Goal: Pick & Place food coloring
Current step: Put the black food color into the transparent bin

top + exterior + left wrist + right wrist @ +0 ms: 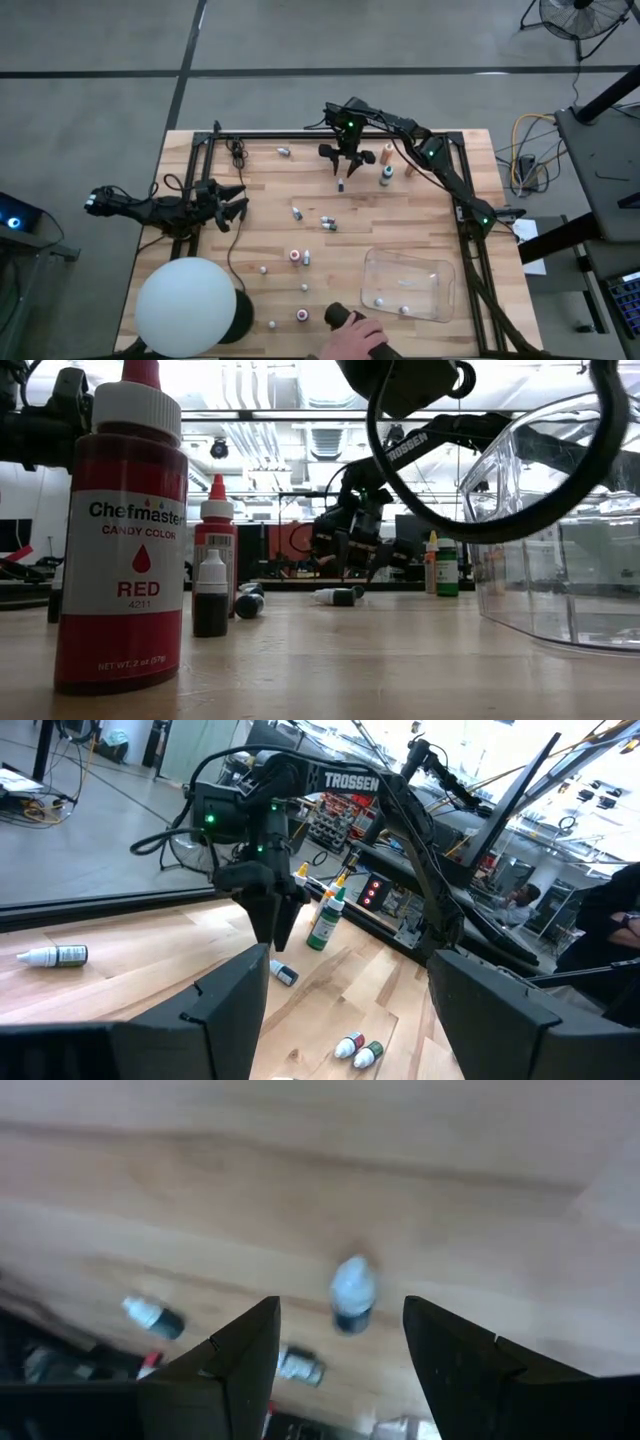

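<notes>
Currently, step in hand: approach for a pick, judged from the pose; nothing lifted.
Right pincer [342, 163]: hovers at the far middle of the bench [430, 215], pointed straight down, empty. Fingers spread wide in its own wrist view, with bare wood between them.
Target bottle [340, 184]: small, dark-bodied, pale-capped. Lying on its side on the wood directly under the right pincer; in the right wrist view [351, 1294] it sits between the two fingers, touching neither.
Left pincer [234, 205]: waits low over the bench's left side, fingers apart, holding nothing; it looks across at the right arm.
Other food coloring: scattered. One lying bottle [284, 152] at the far edge; three standing bottles [386, 172] just right of the right pincer; a lying pair [327, 222] mid-bench; more near the front, among them a red-capped one [294, 256].
Clear tray [378, 265]: front right, well apart from the target. A couple of small bottles [379, 300] seem to lie in it already.
White ball [186, 305]: front left corner, not involved.
Person's hand [352, 335]: at the front edge, on a dark object; clear of both arms.
Next move calls for: a straight descent keeping the bottle centred, then closing on the body below the cap. The bottle is small and lying on its side, so an off-centre finger would likely roll it.
Destination: probably the tray.
</notes>
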Motion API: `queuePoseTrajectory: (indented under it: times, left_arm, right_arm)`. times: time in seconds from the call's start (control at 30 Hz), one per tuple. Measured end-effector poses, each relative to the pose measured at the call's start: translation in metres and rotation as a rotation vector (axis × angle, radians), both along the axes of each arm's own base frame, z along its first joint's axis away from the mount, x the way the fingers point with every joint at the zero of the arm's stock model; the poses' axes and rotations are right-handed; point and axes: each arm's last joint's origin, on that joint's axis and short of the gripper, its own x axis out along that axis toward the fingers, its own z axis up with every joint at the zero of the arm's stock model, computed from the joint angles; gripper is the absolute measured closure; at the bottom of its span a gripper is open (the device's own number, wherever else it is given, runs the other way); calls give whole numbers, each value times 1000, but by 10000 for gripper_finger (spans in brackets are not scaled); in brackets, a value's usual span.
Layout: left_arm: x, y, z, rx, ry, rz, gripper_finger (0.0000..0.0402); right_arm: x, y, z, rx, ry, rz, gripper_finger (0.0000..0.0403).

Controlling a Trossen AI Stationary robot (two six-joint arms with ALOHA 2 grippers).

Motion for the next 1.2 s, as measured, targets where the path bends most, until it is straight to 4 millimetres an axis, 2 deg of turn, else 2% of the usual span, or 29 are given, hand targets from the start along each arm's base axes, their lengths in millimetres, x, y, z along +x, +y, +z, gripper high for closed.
queuePoseTrajectory:
  times: [0.43, 0.7, 1.0, 1.2]
  left_arm:
    - [0, 0, 0, 0, 1, -1, 157]
    - [0, 0, 0, 0, 0, 0, 157]
    - [0, 0, 0, 0, 0, 0, 157]
    - [0, 0, 0, 0, 0, 0, 157]
  right_arm:
    - [5, -8, -9, -42, -32, 20, 200]
    - [-2, -8, -8, 8, -9, 15, 201]
    - [-4, -7, -8, 45, -15, 24, 227]
    - [-6, -5, -7, 78, -75, 76, 230]
